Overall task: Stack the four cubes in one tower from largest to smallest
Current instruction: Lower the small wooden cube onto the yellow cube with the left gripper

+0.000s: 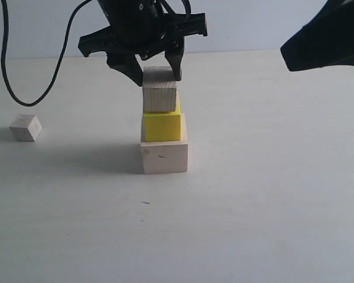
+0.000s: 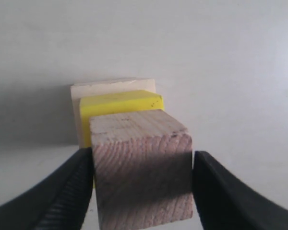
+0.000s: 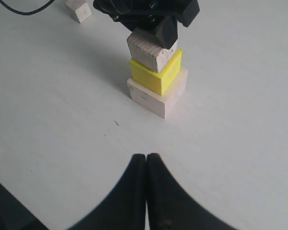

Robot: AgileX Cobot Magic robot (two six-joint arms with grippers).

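**Third cube held on the stack by the left pincer**

The smaller brownish grained wood cube (image 1: 159,97) (image 2: 141,165) is pinched by the left pincer (image 1: 157,76) (image 2: 143,160). The cube is seated between the two black fingers (image 2: 67,191), which are pressed against opposite side faces near its top. Its grained face is turned toward the left wrist camera.

The underside of this cube is rested on the medium bright yellow cube (image 1: 162,127) (image 2: 120,103), which is found directly below the pincer. The edges of the two are not quite in line, and a strip of yellow is left showing on one side. Below that again, the large pale wood cube (image 1: 164,157) (image 2: 113,86) is set on the white table (image 1: 253,206). The three cubes are thus found in one column under the left pincer, the widest at the bottom.

The smallest pale wood cube (image 1: 26,128) (image 3: 78,9) is seen alone on the table, well apart from the left pincer and on the side turned away from the right pincer. It is touched by nothing.

The right pincer (image 1: 324,35) (image 3: 146,163) is pressed together, finger against finger, with nothing between. It is held above the table, well apart from the column and from the left pincer.
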